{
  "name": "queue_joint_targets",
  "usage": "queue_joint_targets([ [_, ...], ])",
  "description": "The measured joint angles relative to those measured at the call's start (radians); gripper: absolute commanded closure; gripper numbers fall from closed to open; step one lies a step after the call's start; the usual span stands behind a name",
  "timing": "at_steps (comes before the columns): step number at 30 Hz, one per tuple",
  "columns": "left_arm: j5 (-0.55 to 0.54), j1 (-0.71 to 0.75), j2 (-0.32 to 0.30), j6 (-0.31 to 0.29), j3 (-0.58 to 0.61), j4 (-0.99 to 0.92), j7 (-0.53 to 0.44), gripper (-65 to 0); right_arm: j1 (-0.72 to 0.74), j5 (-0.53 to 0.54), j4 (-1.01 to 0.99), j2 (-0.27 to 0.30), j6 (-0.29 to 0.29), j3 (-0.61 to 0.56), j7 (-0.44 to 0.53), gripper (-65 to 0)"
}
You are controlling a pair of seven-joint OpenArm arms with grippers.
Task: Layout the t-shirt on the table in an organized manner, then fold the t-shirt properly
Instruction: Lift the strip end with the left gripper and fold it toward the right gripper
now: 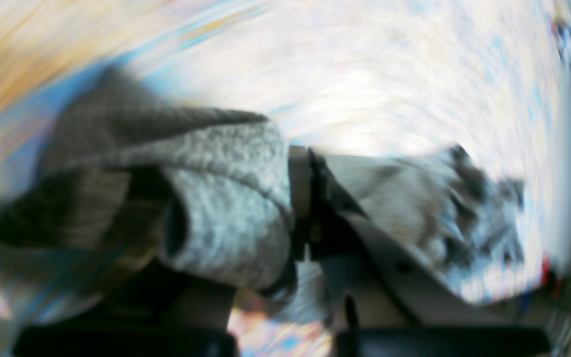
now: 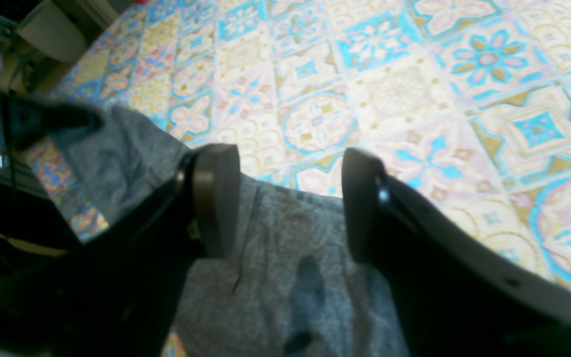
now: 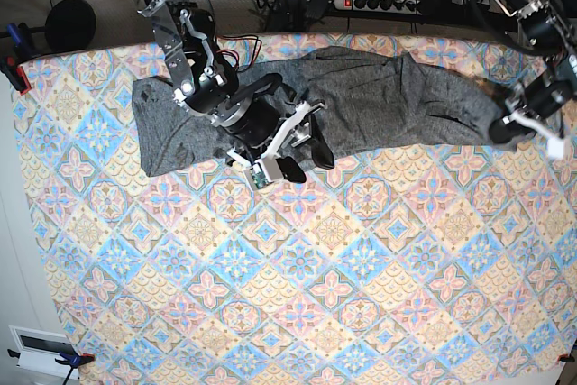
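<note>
In the left wrist view, heavily smeared by blur, the left tool (image 1: pixel 305 218) is clamped on a rolled, ribbed cuff end of the t-shirt (image 1: pixel 226 218), a heathered grey knit bunched into a tube just left of the black fingers (image 1: pixel 299 183); more grey cloth trails off to the left, and the counter (image 1: pixel 389 84) behind is a washed-out pastel streak. In the right wrist view, the right tool (image 2: pixel 290 198) stands wide, its two dark rounded fingers (image 2: pixel 213 198) apart with nothing between them, hovering over the edge of the soft grey knit, beyond which lie diamond tiles of blue, pink and cream with flower medallions. In the base view, one shirt lies stretched in a long wrinkled band along the far side of the counter (image 3: pixel 297 295); the right arm bends low over the shirt's near hem, left of its middle, while the left arm reaches down to the shirt's right end, where the sleeve is gathered at its tool. Two arms, one garment.
</note>
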Motion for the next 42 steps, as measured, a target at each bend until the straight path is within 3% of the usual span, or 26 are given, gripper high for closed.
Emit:
queue_joint_targets([
  [5,0.006,-0.075,0.000,0.005,0.238,0.111,0.013,0.0,0.000,0.003,0.001,-0.003,-0.001,0.068,0.000,-31.6],
  [10,0.000,-0.199,0.007,0.165,0.462,0.136,0.000,0.0,-0.039,0.000,0.007,-0.001,-0.004,0.137,0.008,-31.6],
  [14,0.004,-0.274,0.022,0.235,0.608,0.136,0.003,0.0,-0.101,0.000,0.006,-0.003,0.000,0.201,-0.013,-31.6],
  [23,0.018,-0.374,0.093,0.243,0.852,0.136,0.003,0.0,-0.105,0.001,0.006,-0.007,0.000,0.333,-0.003,-31.6],
  [31,0.217,-0.378,0.225,0.239,1.052,0.136,0.004,0.0,-0.105,0.003,0.006,-0.008,0.000,0.383,0.000,-31.6],
  [35,0.244,-0.379,0.277,0.239,1.111,0.136,0.003,0.0,-0.105,0.003,0.005,-0.008,0.000,0.400,0.000,-31.6],
  [42,0.251,-0.381,0.311,0.240,1.182,0.137,0.003,0.0,-0.099,0.003,0.002,-0.011,0.000,0.470,-0.001,-31.6],
])
